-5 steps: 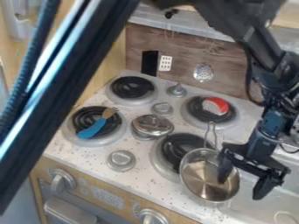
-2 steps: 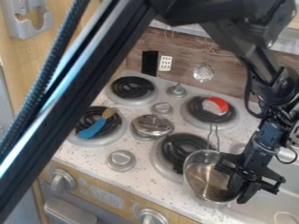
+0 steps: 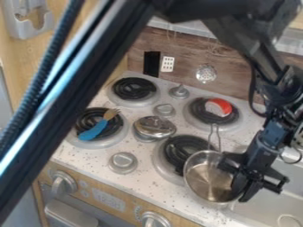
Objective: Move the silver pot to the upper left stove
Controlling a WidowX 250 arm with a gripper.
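Looks like the gripper point(image 3: 239, 193) has the silver pot point(image 3: 204, 176) pinched by its rim; the whole trip to the upper left burner point(image 3: 135, 88) remains.

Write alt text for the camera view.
A black gripper holds the right rim of a silver pot beside the lower right burner. A blue utensil lies on the lower left burner, a red object on the upper right burner.

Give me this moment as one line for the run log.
silver pot: beside lower-right burner | gripper: closed on pot's right rim | upper-left burner: pot not yet there
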